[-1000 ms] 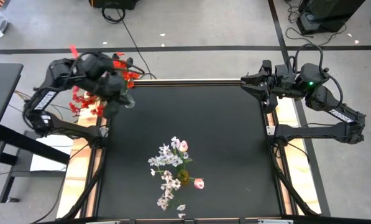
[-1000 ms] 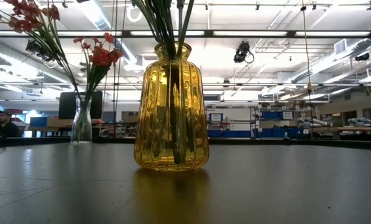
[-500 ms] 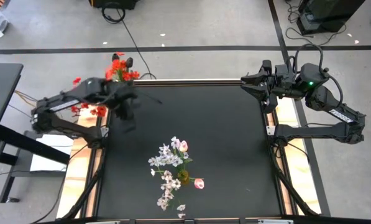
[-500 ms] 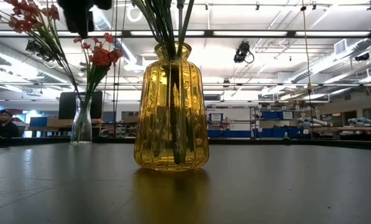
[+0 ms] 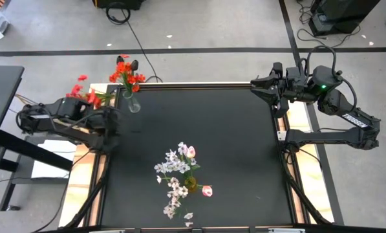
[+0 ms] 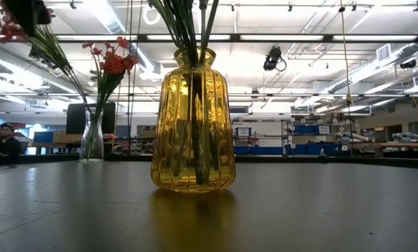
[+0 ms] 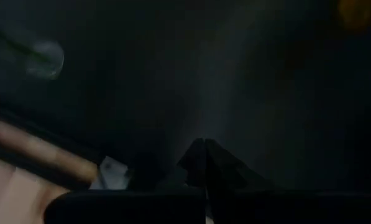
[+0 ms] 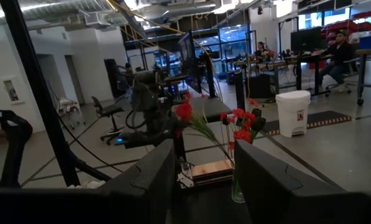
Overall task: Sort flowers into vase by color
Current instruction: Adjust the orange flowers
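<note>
Pulled back from the clear vase [image 5: 133, 103] to the table's left edge, the left gripper [image 5: 108, 123] is shut and empty (right gripper [image 5: 257, 86] parked, open); red flowers [image 5: 125, 70] beside it and white-lilac flowers [image 5: 176, 169] farther off in the amber vase [image 6: 192, 122] look sorted.

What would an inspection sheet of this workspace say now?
Surface: black table, no spills seen.
Job's things: red flowers in clear vase at far left corner; white and pink flowers in yellow vase near front.
Clutter: nothing seen.
Grippers: left gripper at table's left edge, shut; right gripper parked at far right corner, open.
Cables: black cable on floor behind table.
Surroundings: person seated at a distant desk.
</note>
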Robot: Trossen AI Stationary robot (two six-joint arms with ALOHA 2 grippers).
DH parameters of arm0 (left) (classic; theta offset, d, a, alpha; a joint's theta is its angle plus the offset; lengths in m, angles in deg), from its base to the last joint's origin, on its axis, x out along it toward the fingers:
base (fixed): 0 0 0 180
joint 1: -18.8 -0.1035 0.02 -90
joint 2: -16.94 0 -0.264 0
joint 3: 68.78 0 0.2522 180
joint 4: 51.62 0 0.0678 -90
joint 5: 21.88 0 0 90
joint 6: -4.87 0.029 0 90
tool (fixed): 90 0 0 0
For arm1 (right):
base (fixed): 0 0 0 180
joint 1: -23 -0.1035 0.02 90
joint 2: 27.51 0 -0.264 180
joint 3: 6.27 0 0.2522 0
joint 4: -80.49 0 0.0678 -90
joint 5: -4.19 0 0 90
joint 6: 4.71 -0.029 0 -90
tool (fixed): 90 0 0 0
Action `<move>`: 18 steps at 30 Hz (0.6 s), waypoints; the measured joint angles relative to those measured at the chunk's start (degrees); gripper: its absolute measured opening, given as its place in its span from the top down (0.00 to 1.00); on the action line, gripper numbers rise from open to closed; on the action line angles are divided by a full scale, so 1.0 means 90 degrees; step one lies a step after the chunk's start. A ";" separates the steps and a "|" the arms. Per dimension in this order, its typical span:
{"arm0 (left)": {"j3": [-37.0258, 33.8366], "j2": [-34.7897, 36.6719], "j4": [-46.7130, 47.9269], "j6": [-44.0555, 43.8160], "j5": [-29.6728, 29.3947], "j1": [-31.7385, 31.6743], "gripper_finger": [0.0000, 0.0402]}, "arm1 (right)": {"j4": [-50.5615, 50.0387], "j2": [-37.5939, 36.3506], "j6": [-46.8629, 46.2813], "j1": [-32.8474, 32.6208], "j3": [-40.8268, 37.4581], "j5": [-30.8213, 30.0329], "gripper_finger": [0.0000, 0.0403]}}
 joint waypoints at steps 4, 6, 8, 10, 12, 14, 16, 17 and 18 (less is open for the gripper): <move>0.0092 0.0119 0.0055 -0.0333 -0.0067 0.0276 0.99 | -0.0002 0.0002 0.0000 0.0001 0.0000 0.0000 0.56; 0.0123 0.0115 0.0062 -0.0433 -0.0448 0.0261 0.99 | 0.0002 -0.0001 0.0000 0.0002 0.0001 -0.0001 0.56; 0.0125 0.0115 0.0066 -0.0383 -0.0938 0.0209 0.99 | -0.0002 0.0002 0.0000 0.0000 0.0001 0.0000 0.56; 0.0125 0.0100 0.0059 -0.0205 -0.1322 0.0112 0.99 | 0.0000 0.0000 0.0000 0.0002 -0.0001 -0.0002 0.56; 0.0125 0.0028 0.0064 -0.0018 -0.1667 -0.0034 0.99 | 0.0000 0.0001 0.0000 0.0002 0.0001 -0.0002 0.56; 0.0125 -0.0035 0.0064 0.0141 -0.2032 -0.0206 0.99 | -0.0002 0.0002 0.0000 0.0002 -0.0001 -0.0002 0.56; 0.0125 -0.0109 0.0055 0.0314 -0.2456 -0.0386 0.99 | 0.0000 0.0002 0.0000 0.0002 -0.0002 -0.0002 0.56; 0.0125 -0.0160 0.0057 0.0384 -0.2636 -0.0491 0.99 | 0.0000 0.0002 0.0000 0.0002 0.0001 0.0000 0.56; 0.0125 -0.0193 0.0055 0.0464 -0.2797 -0.0604 0.99 | 0.0000 0.0001 0.0000 0.0002 -0.0002 0.0000 0.56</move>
